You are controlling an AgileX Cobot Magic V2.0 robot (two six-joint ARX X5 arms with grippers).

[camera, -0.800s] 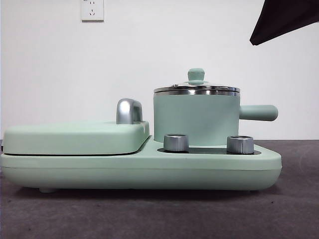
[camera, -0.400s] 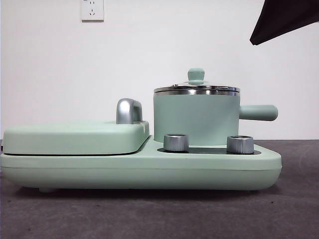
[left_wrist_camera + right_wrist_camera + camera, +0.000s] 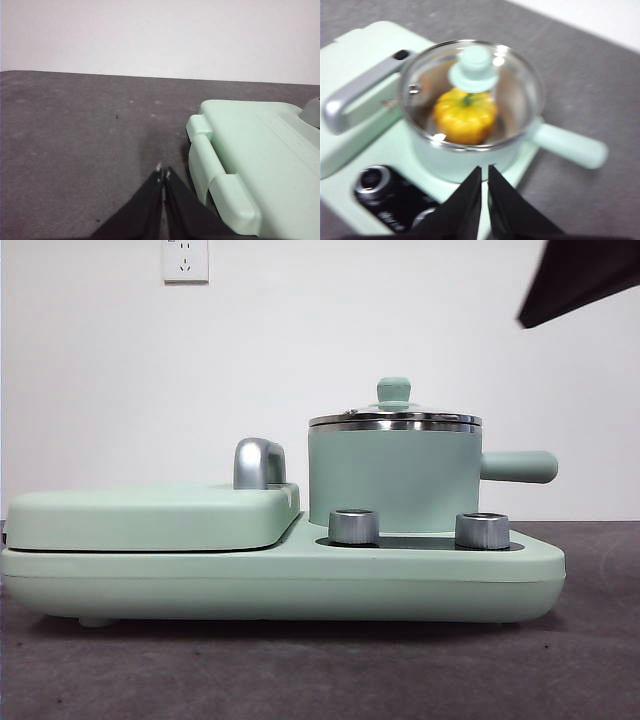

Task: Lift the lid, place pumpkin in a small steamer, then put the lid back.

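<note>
The lid [image 3: 394, 418] is seated on the small steamer [image 3: 392, 480], which stands on the wide mint-green base [image 3: 280, 580] behind two steel dials [image 3: 353, 526]. Through the glass, the pumpkin [image 3: 465, 115] is seen inside the pot. The right hand [image 3: 484, 172] is held above and near the steamer, jaws closed and empty. The left hand [image 3: 163, 174] is held over the grey counter [image 3: 75, 140], just beside the base's flat cover [image 3: 250, 145], jaws closed and empty.
</note>
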